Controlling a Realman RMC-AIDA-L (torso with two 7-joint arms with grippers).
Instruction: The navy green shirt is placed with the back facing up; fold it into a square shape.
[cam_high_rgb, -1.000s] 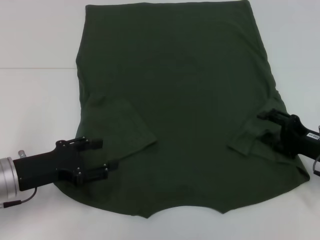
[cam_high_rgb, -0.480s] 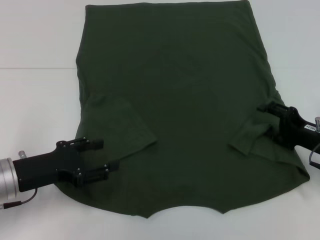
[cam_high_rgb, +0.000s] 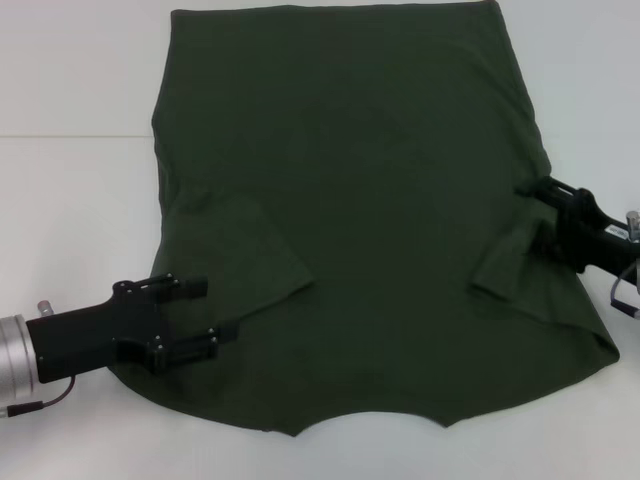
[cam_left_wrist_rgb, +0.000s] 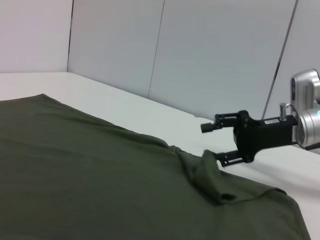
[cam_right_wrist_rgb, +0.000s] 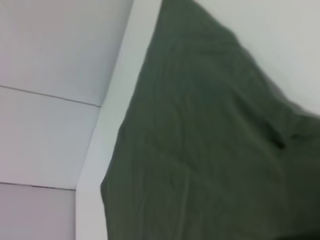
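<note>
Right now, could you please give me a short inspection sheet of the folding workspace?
Surface: white table, bare around the cloth.
Job's things: navy green shirt lies flat, both sleeves folded inward.
Clutter: nothing seen.
Grippers: left gripper open over the shirt's left sleeve edge; right gripper open at the shirt's right sleeve.
Cables: thin cable at the left arm, another by the right wrist.
Surroundings: pale wall panels behind the table.
</note>
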